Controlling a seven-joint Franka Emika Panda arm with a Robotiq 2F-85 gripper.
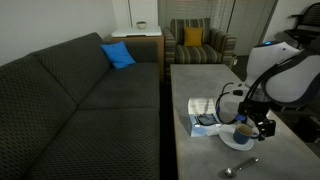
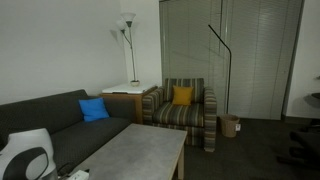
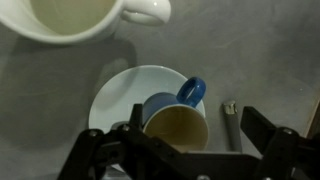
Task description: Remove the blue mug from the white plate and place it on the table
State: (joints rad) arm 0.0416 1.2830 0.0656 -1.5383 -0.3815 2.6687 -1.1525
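on the white plate (image 3: pixel 115 95) the blue mug (image 3: pixel 170 118) stands between the wide-spread fingers (image 3: pixel 100 152) of the claw (image 3: pixel 190 138); a white mug (image 3: pixel 70 15) rests nearby on the surface (image 3: pixel 255 50)

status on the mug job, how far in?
Done: the approach only. The gripper is low over the blue mug, jaws open, one finger on each side. In hand: lining up the grasp. Left: close on the mug, lift it off the white plate, where it sits now, and set it on the table.

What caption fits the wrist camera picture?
Open gripper over the blue mug on the white plate, white mug beside.
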